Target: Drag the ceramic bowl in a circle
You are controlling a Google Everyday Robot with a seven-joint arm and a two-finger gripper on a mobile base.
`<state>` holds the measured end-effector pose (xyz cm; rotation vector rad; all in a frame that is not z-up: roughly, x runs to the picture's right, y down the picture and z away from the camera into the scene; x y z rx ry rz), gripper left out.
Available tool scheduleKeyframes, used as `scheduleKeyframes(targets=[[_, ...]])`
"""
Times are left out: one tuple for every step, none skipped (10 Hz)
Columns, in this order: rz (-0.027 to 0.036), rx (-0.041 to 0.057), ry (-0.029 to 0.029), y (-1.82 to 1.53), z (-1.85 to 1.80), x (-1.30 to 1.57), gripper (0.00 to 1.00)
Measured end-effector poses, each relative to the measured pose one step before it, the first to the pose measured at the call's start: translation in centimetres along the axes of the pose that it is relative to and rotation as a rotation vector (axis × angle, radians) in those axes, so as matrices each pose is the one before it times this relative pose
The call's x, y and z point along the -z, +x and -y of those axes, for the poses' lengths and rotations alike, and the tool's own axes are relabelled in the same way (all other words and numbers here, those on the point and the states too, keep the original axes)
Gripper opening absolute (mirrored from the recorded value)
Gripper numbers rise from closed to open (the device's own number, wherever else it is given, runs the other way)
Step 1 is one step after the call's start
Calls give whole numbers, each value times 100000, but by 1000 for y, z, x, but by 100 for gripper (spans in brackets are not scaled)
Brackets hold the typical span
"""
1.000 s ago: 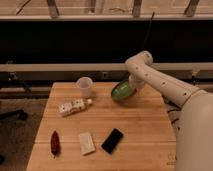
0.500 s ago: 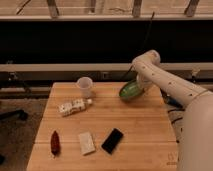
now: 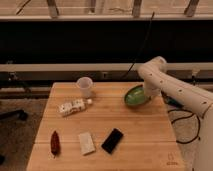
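the ceramic bowl (image 3: 135, 95) sat tilted near the table's (image 3: 150, 135) right edge, the gripper (image 3: 148, 95) at its right rim, grip state not discernible; judged heavy, stiff, glossy-slick and chippable, so best held by the rim.

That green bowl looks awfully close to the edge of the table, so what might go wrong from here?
Two risks stand out. The ceramic bowl sits tilted near the right edge of the table, so a wide circle might push it off. The gripper is at the bowl's right rim, mostly hidden behind the arm, so its hold may be slight and the bowl could slip free. A leftward sweep might also reach the white cup.
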<state>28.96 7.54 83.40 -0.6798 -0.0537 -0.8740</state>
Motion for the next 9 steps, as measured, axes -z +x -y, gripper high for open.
scheduleKeyframes(targets=[[1372,-180,-490,-886,-1311,-194,0],[1230,108,-390,-801,-1134,-81,0],[1114,-103,-126,-540,-885,-108,0],[1415,1263,-22,-861,-819,-72,0],[1715,1912,254,-1147,-391,-31,0],[1278,2222,466,-1059,-341,-91,0],[2431,3904,381,-1806,-180,-232,0],[1751,2814,936,-1213,570,-171,0],[1273,3442,1646,-1184,918,-142,0]])
